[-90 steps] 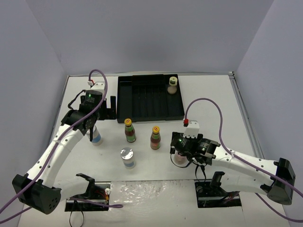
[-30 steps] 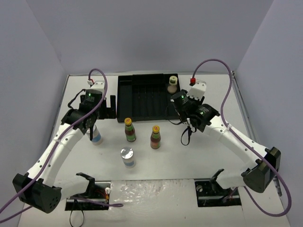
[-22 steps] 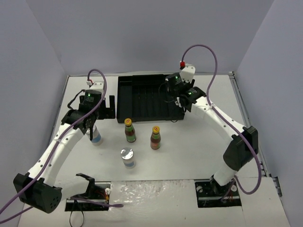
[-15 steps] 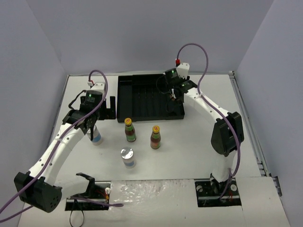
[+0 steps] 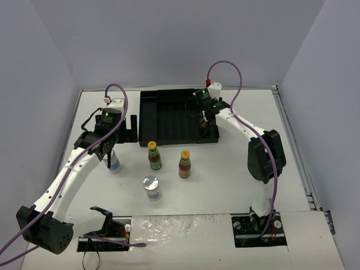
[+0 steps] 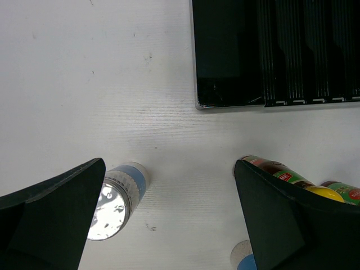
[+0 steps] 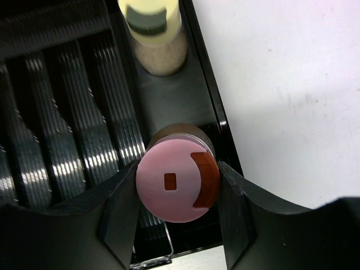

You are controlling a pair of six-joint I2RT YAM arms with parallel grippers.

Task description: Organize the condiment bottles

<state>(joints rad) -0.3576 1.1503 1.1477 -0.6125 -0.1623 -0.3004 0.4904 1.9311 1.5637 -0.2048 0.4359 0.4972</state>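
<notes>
Pink-capped bottle (image 7: pixel 175 187), black ridged tray (image 7: pixel 70 126)

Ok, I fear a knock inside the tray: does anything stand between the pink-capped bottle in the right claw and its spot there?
Nothing visible does. The right claw grips the pink-capped bottle at the black tray's right channel, by its near corner. The cream yellow-capped bottle stands farther along that channel, clear of it.

Left arm bent, right arm stretched forward.
Left gripper (image 6: pixel 169 222) points down, fingers spread wide; right gripper (image 7: pixel 177 190) presses both sides of a pink-capped bottle (image 7: pixel 167 179), apparently gripping it.
</notes>
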